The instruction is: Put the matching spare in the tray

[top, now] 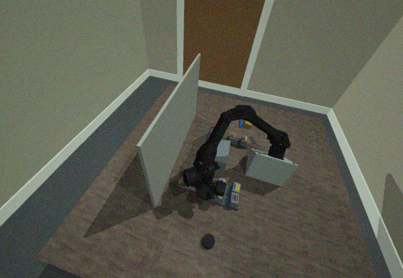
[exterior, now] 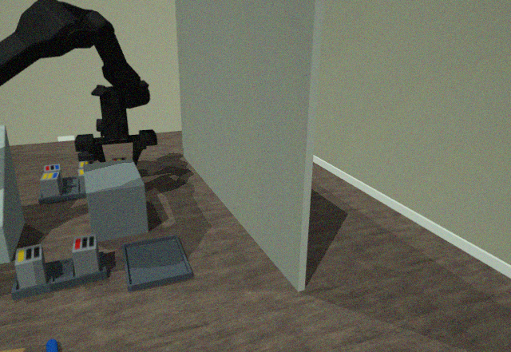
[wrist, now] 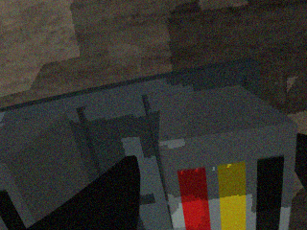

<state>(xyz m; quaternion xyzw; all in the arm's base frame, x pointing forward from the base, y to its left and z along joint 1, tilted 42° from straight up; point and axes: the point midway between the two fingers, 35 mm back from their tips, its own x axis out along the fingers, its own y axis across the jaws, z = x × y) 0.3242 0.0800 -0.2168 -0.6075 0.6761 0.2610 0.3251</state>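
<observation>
Gripper (top: 210,191) (exterior: 118,161) (wrist: 213,156) hanging open, holding nothing, straddling the red-yellow-black block (exterior: 119,160) (wrist: 216,149). Block sitting in rack (top: 228,205) (exterior: 68,197) (wrist: 96,98), inside surface (top: 293,219) (exterior: 247,306) (wrist: 34,38) edges. Probably light, stiff; opposite upright sides looking best.

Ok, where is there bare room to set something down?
Wood shows between the shallow dark rectangular tray and the tall grey upright panel, and right of the black round disc in the top view. It's crowded at the pincer, over the dark rack of striped grey blocks.
</observation>
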